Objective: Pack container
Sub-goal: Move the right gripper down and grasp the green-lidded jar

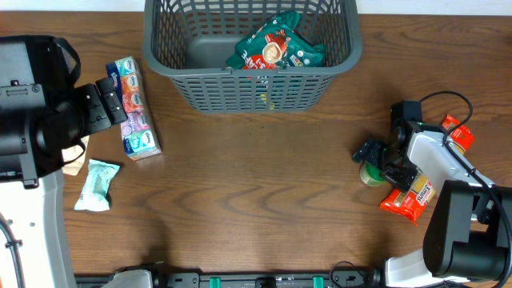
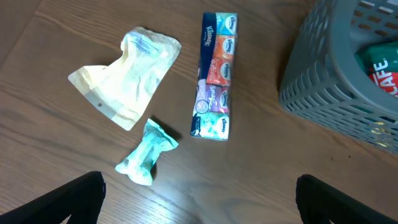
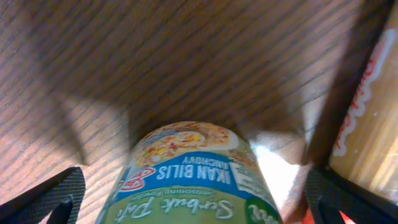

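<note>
Right gripper [image 3: 196, 200] wide open, straddling green cup [image 3: 186, 177]; contact unclear.

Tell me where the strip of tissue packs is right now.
In the overhead view the strip of tissue packs lies on the left side of the table, just left of the container, with a mint-green packet nearer the front edge.

overhead we look straight down on the whole tabletop [image 1: 264, 192]; our left wrist view, farther off, shares its tissue pack [image 2: 214, 74] and basket [image 2: 329, 93]; our right wrist view hugs the anchovy cup [image 3: 186, 174].
</note>
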You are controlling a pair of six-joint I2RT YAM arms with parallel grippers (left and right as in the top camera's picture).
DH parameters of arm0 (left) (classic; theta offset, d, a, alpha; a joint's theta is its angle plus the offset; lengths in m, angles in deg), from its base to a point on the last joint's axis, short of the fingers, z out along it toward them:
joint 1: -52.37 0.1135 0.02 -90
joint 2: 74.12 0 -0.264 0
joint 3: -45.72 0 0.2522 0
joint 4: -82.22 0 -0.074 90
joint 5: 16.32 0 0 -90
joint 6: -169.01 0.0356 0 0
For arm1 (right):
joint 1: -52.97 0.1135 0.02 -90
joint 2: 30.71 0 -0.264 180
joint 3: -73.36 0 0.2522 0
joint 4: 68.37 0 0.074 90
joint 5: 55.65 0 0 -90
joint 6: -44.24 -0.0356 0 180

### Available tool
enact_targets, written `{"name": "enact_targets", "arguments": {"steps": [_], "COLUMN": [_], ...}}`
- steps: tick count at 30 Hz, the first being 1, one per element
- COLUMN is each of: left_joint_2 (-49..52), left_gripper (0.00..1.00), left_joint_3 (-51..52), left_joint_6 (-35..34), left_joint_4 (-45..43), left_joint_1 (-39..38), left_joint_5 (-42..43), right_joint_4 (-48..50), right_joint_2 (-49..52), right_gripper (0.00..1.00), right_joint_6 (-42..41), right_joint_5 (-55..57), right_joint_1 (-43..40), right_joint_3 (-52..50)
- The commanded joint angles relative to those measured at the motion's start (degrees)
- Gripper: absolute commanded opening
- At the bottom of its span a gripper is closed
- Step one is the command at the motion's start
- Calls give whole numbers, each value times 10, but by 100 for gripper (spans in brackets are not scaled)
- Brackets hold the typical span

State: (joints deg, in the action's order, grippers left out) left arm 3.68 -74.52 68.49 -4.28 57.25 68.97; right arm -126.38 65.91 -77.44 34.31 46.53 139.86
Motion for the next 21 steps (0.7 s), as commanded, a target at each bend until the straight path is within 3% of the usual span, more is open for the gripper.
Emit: {"name": "enact_targets", "arguments": {"steps": [1, 4, 9, 12, 14, 21], "left_joint_2": [0, 0, 1, 1, 1, 1], "left_gripper": [98, 99, 99, 99, 99, 99], "left_joint_3": [3, 3, 3, 3, 3, 3], "left_joint_6": [-5, -5, -5, -5, -5, -5], "left_joint_4": [3, 3, 3, 3, 3, -1], "left_joint_1": [3, 3, 3, 3, 3, 3], "left_joint_5": [0, 0, 0, 0, 0, 0], "right_joint_4": [5, 8, 17, 27, 39, 33], "right_joint_2": [4, 4, 4, 4, 4, 3], "right_gripper": [89, 60, 30, 8, 1, 1], "right_joint_6": [-11, -11, -11, -11, -10, 48], "right_joint_5": [7, 6, -3, -4, -4, -9], "right_joint_1": [5, 5, 5, 5, 5, 5], "right_joint_3": [-9, -9, -9, -9, -4, 107]}}
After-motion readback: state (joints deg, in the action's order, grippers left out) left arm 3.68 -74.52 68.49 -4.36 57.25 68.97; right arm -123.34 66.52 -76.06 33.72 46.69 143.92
